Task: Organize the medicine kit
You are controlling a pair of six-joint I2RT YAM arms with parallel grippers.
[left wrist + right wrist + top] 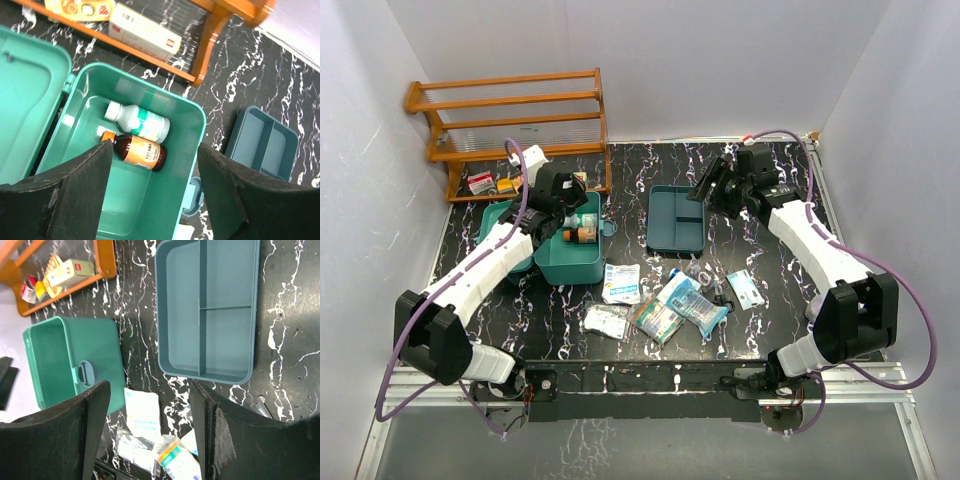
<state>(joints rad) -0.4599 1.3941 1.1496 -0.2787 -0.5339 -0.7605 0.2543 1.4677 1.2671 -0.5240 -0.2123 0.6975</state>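
The medicine kit (pixel 570 268) stands open at the left of the table, its lid (pixel 498 228) folded out to the left. A white bottle (pixel 140 122) and a brown bottle with an orange cap (pixel 137 152) lie side by side inside it, at its far end. My left gripper (pixel 565 200) hangs open and empty above the kit's far edge; in the left wrist view (pixel 155 150) its fingers frame the bottles without touching them. My right gripper (pixel 705 188) is open and empty above the far right corner of the dark teal divided tray (pixel 677 218). The kit (pixel 105 350) also shows in the right wrist view.
Several loose medicine packets (pixel 660 305) lie on the near middle of the table, one white sachet (pixel 620 283) just in front of the kit. A wooden slatted rack (pixel 510 120) stands at the far left with small boxes (pixel 145 32) on its lowest shelf. White walls enclose the table.
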